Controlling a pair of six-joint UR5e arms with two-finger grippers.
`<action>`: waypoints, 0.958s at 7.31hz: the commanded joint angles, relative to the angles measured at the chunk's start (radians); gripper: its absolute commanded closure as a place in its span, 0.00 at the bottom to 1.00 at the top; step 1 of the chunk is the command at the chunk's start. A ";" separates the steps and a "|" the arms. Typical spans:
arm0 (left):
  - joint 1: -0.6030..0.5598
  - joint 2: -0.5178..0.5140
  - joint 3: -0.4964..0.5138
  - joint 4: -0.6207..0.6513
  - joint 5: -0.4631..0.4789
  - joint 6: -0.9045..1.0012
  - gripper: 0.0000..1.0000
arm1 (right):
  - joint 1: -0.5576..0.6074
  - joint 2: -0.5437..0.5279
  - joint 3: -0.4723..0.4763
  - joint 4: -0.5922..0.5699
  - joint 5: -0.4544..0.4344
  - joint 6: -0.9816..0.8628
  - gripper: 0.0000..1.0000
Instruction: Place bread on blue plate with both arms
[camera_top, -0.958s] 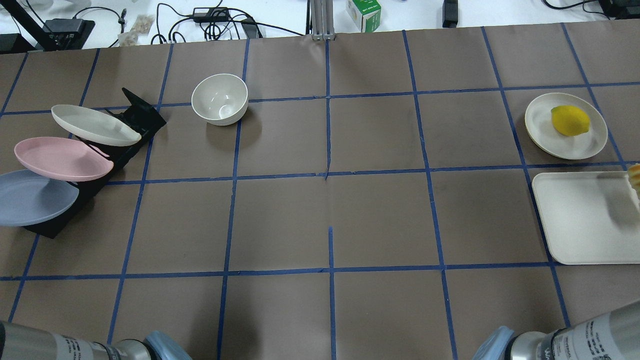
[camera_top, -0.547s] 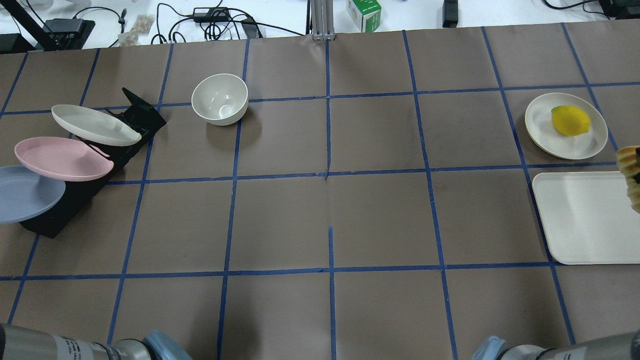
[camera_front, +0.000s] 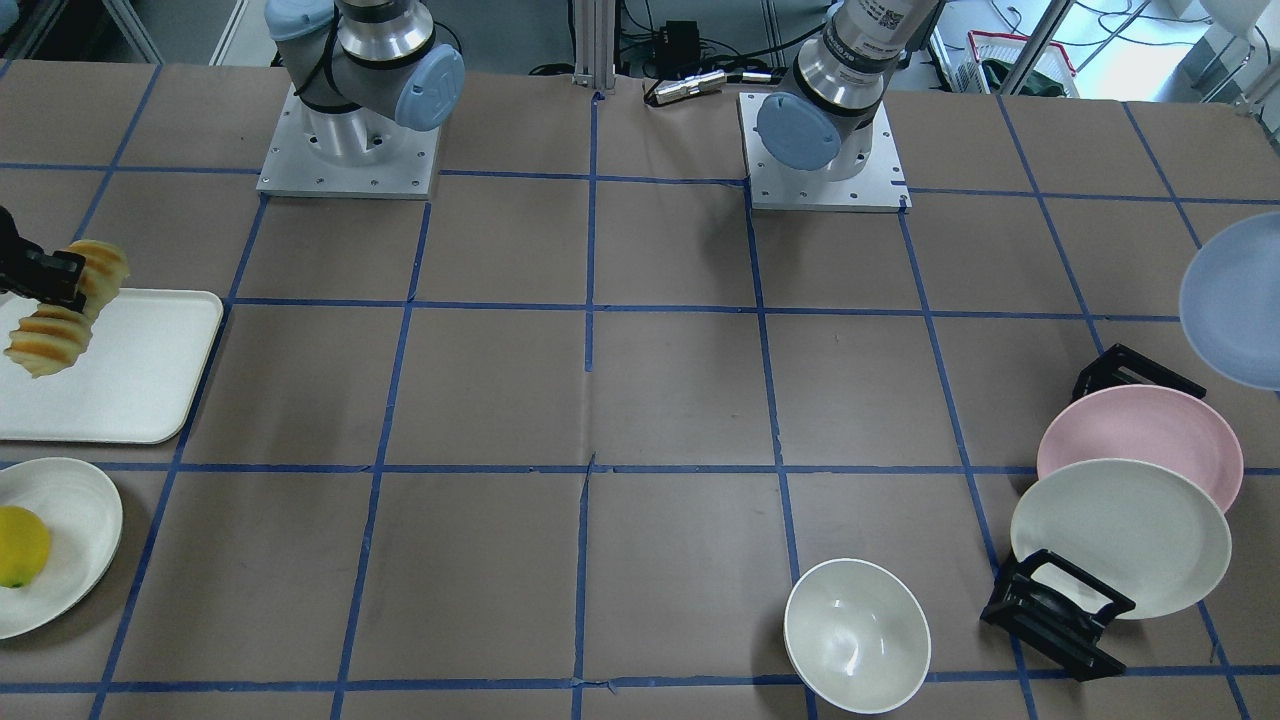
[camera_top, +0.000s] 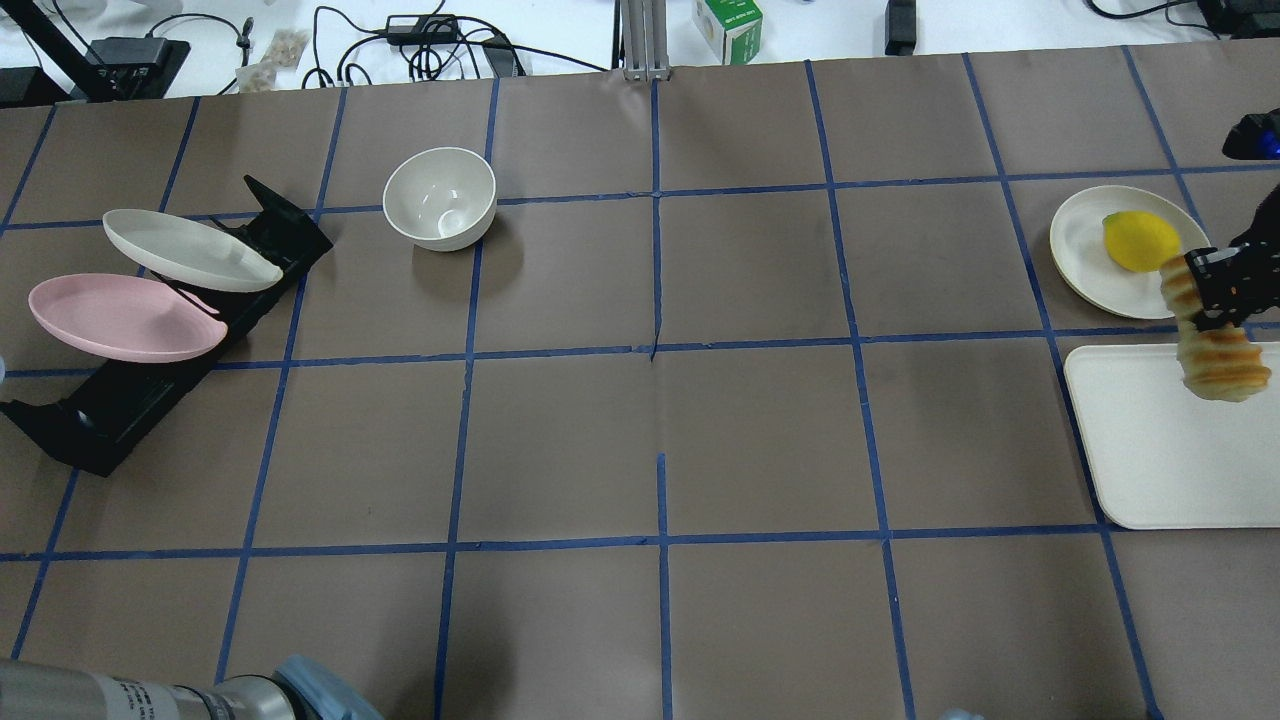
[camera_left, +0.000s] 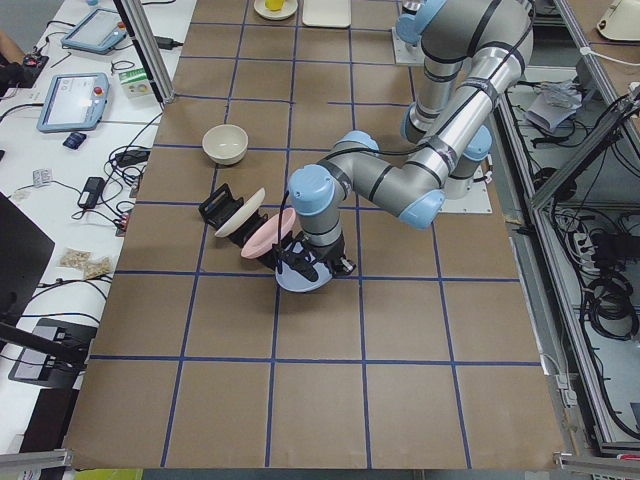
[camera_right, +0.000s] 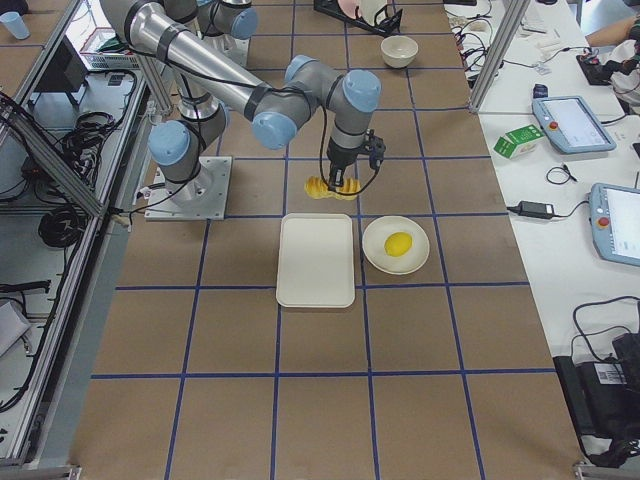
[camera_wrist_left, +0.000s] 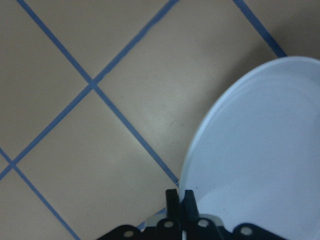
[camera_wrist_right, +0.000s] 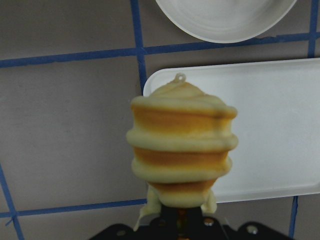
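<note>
My right gripper (camera_top: 1218, 290) is shut on the bread (camera_top: 1216, 355), an orange-yellow ridged loaf that hangs end-down above the far left corner of the white tray (camera_top: 1160, 450). The bread also shows in the front view (camera_front: 55, 318) and fills the right wrist view (camera_wrist_right: 182, 150). My left gripper (camera_wrist_left: 179, 197) is shut on the rim of the blue plate (camera_wrist_left: 260, 150) and holds it in the air, clear of the black rack (camera_top: 110, 410). The plate shows at the right edge of the front view (camera_front: 1235, 300). In the overhead view it is out of frame.
The rack holds a pink plate (camera_top: 125, 318) and an off-white plate (camera_top: 190, 250). A white bowl (camera_top: 440, 198) stands at the back left. A lemon (camera_top: 1140, 240) lies on a small off-white plate (camera_top: 1085, 250) behind the tray.
My left gripper has drawn the blue plate off the rack and left out of the overhead view. My right gripper has carried the bread in from the right edge, over the tray's corner.
</note>
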 joint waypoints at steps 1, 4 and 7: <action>-0.009 0.094 0.105 -0.162 -0.063 0.081 1.00 | 0.085 -0.046 0.000 0.062 0.015 0.116 1.00; -0.262 0.167 0.033 -0.216 -0.379 0.041 1.00 | 0.208 -0.100 0.000 0.115 0.085 0.227 1.00; -0.675 0.114 -0.135 0.058 -0.633 -0.214 1.00 | 0.259 -0.114 0.001 0.116 0.114 0.281 1.00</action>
